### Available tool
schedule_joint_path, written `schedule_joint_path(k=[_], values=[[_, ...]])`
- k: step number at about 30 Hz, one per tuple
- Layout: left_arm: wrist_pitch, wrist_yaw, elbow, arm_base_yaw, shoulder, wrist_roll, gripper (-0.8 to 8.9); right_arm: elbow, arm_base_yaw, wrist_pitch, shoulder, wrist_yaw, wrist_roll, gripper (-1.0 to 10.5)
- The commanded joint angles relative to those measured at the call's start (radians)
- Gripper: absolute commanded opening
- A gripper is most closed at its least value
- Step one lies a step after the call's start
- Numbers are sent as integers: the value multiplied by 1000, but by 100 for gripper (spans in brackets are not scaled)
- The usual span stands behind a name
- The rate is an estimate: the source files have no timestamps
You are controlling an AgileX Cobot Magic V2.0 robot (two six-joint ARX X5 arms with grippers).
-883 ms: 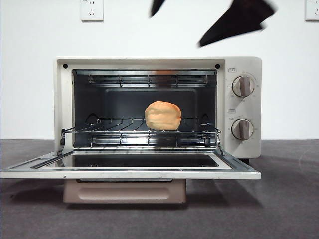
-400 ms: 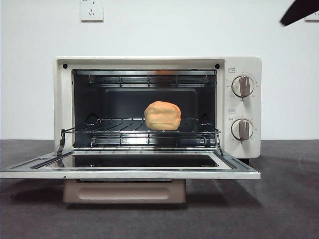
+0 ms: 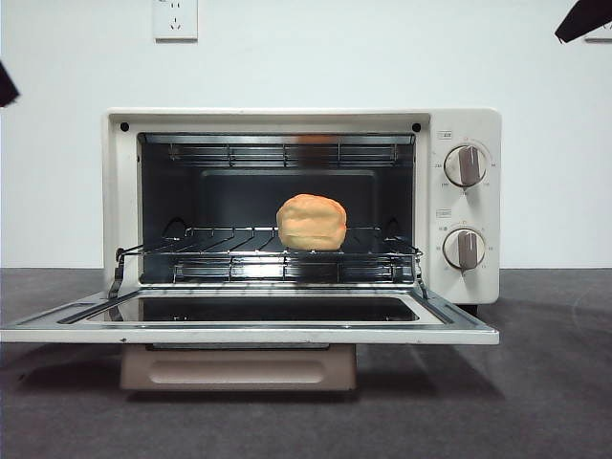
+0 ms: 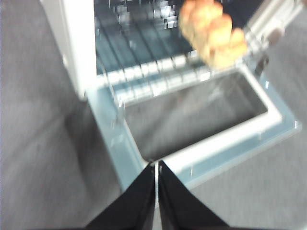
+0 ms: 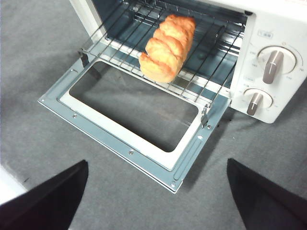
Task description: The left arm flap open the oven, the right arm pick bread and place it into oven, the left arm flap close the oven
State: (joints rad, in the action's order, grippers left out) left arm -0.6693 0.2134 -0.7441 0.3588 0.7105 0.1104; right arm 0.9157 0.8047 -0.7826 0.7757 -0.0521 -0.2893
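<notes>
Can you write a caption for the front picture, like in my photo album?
Bread sits on the wire rack inside the oven, its door flapped down flat.

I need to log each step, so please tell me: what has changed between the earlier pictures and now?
The black right gripper has moved sideways to the right near the cream-white toaster oven, its jaws wide open and empty. A black tip, probably the left gripper, has entered at the opposite edge, jaws shut. The golden-orange bread stays on the wire rack; the glass door stays down.
</notes>
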Motion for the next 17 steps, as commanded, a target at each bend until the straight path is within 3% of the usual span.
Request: schedule_joint_path(k=[1,9,17], values=[[84,36,42,-37,25,58,14,16,10,-9,5,2,10,463],[236,125,180,-182,175,60,14,16,10,-26,5,31,9,462],[340,177,191,-244,378,40,14,16,10,-27,5,37,8,462]])
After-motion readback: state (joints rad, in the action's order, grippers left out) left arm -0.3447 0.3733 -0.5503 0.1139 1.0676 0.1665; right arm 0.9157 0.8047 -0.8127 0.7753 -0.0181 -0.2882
